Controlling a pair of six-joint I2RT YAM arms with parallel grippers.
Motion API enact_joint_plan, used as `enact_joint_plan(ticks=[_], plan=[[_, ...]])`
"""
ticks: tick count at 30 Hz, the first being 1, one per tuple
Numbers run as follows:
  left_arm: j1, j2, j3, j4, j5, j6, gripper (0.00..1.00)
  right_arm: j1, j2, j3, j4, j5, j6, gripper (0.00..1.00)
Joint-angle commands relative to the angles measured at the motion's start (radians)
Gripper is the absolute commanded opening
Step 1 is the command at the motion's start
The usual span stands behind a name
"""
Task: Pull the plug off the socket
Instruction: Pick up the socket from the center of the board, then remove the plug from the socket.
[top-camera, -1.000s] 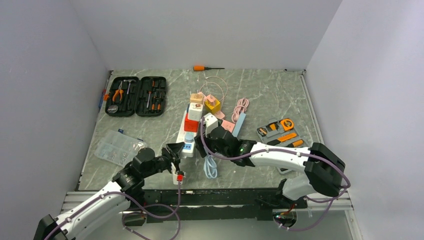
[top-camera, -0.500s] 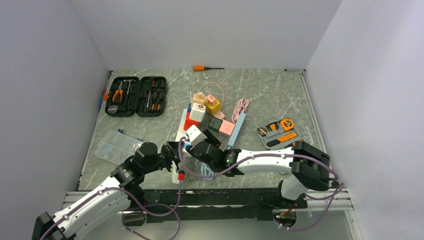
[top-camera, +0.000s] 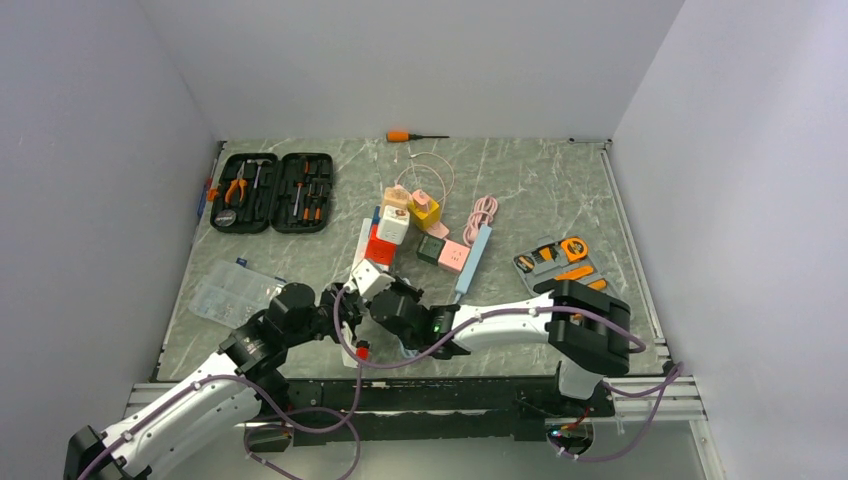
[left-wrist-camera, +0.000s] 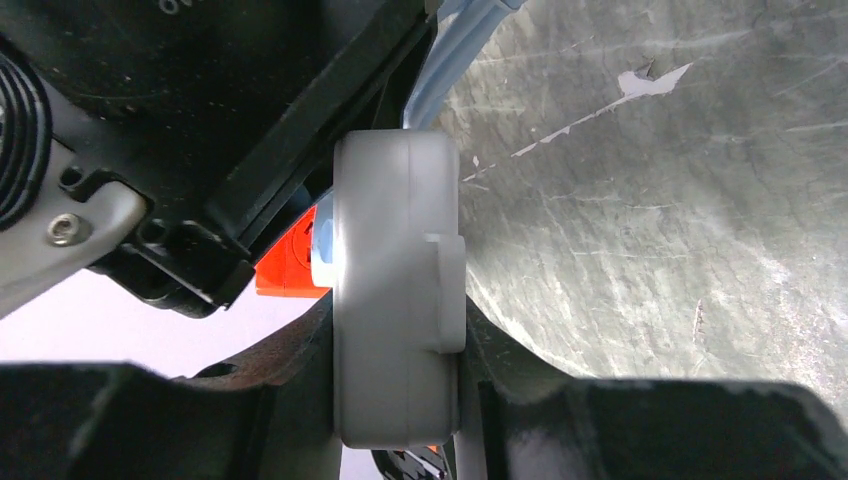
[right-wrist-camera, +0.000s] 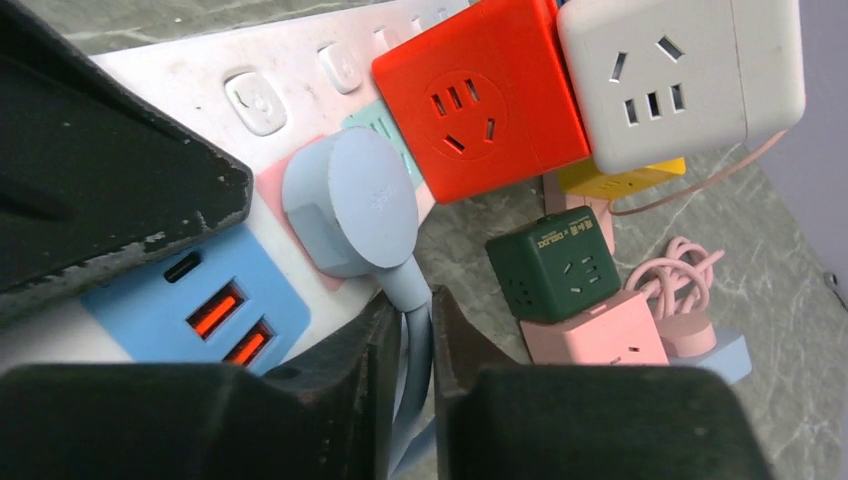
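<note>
The light blue plug (right-wrist-camera: 350, 205) sits in the white power strip (right-wrist-camera: 200, 90), the socket, next to its blue USB end (right-wrist-camera: 190, 300). My right gripper (right-wrist-camera: 418, 310) is shut on the plug's light blue cable (right-wrist-camera: 415, 345), just below the plug body. My left gripper (left-wrist-camera: 395, 350) is shut on the near end of the power strip (left-wrist-camera: 395, 300), one finger on each side. In the top view both grippers, the left (top-camera: 335, 305) and the right (top-camera: 385, 298), meet at the strip's near end (top-camera: 358, 250), and the plug is hidden under the right one.
A red cube socket (right-wrist-camera: 480, 95) and a white one (right-wrist-camera: 680, 70) sit on the strip beyond the plug. Green (right-wrist-camera: 555, 265) and pink (right-wrist-camera: 600, 335) cubes lie to the right. A black tool case (top-camera: 272, 192), plastic box (top-camera: 228, 295) and tool tray (top-camera: 560, 265) lie around.
My right gripper has turned at the strip's near end and its jaws have closed on the plug's cable. The left gripper has kept its hold on the strip.
</note>
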Motion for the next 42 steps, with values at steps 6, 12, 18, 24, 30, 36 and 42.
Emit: enact_joint_plan(ticks=[6,12,18,24,30,36,42], plan=[[-0.009,0.01,0.066,-0.079,0.053,0.012,0.09,0.002,-0.031,-0.02,0.31,0.148,-0.129,0.0],[-0.01,0.016,0.029,-0.154,0.032,0.047,0.08,-0.016,-0.063,-0.046,0.373,0.193,-0.13,0.0],[-0.01,-0.026,-0.029,-0.221,0.033,0.097,0.07,-0.035,-0.073,-0.07,0.394,0.227,-0.133,0.0],[-0.011,-0.002,-0.034,-0.183,0.005,0.064,0.07,-0.043,-0.113,-0.077,0.324,0.211,-0.067,0.0],[-0.01,0.087,-0.06,-0.019,-0.089,-0.055,0.16,-0.012,-0.161,-0.121,0.096,0.147,0.129,0.0],[-0.007,0.153,-0.057,-0.102,-0.015,-0.107,0.43,0.012,-0.224,-0.176,-0.124,-0.015,0.381,0.0],[-0.004,0.221,-0.047,-0.081,-0.041,-0.284,0.5,0.032,-0.195,-0.171,-0.226,-0.12,0.453,0.0]])
